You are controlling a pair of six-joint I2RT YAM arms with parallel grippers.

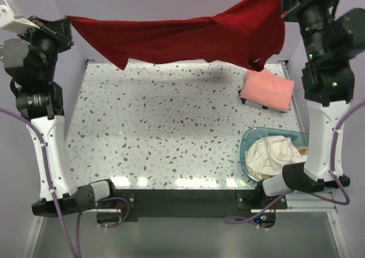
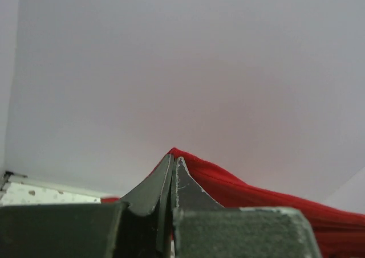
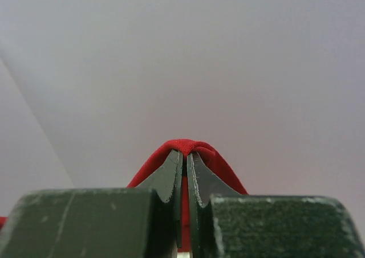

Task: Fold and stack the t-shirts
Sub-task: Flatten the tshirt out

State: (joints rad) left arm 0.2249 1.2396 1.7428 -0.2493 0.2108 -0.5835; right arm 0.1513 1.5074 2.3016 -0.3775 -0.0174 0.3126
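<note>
Shirt of dark red cotton [image 1: 182, 39] hangs in the air above the far edge of the table [image 1: 159, 127], stretched sideways between the two arms. Its upper edge runs nearly from the far left corner to the far right corner, sagging a little in the middle. The lower folds droop lowest toward the right, where they hang just above the salmon-pink shirt. The left gripper [image 2: 174, 158] has its fingers pressed together on a peak of the red cloth, which rises just past the tips in the left wrist view. The right gripper [image 3: 185, 154] pinches another fold of the same shirt, and the red cloth arches over its closed tips.

A salmon-pink shirt [image 1: 267, 91] lies folded at the far right corner of the table, below the right end of the red shirt. Cream-white shirts [image 1: 274, 155] sit crumpled inside a translucent teal basket [image 1: 246, 141] at the near right corner, partly hidden by the right arm. The pink shirt and the basket stand apart. The table is white with dark speckles.
</note>
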